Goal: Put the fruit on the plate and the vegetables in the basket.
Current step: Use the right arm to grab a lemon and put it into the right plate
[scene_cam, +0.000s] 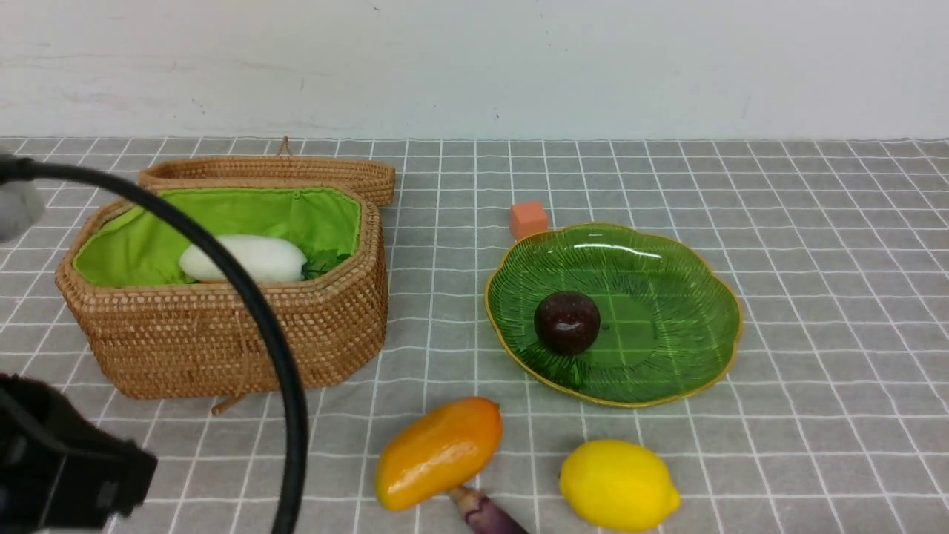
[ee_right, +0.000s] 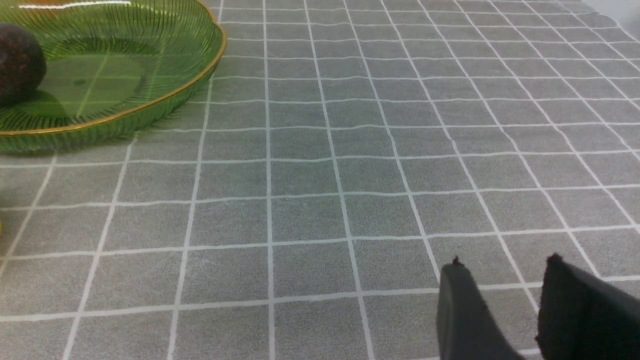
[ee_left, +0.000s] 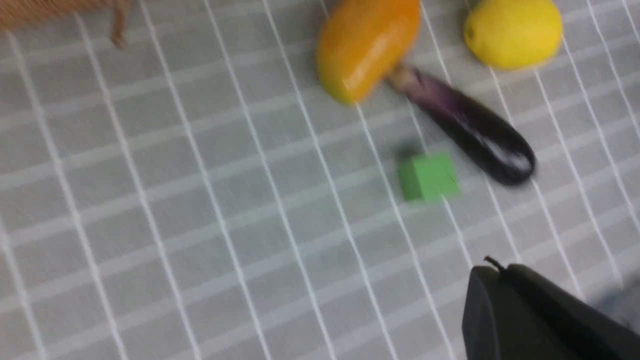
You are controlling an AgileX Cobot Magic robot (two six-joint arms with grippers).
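Sorting part done

The maroon ball [scene_cam: 567,322] is set on the plate [scene_cam: 667,356]; mango [scene_cam: 437,452], lemon [scene_cam: 617,483] and eggplant [scene_cam: 485,513] lie on the plate's near side. The left hand [ee_left: 495,272] is clenched empty, the right hand [ee_right: 504,261] released. A grasp on one is judged due next.

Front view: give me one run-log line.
plate: maroon fruit; basket: white vegetable; unsorted: mango, lemon, eggplant; left gripper shut; right gripper open

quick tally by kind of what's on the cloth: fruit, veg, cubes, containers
fruit: 3 (maroon ball, mango, lemon)
vegetables: 2 (white vegetable, eggplant)
cubes: 2 (orange cube, green cube)
containers: 2 (basket, plate)
total: 9
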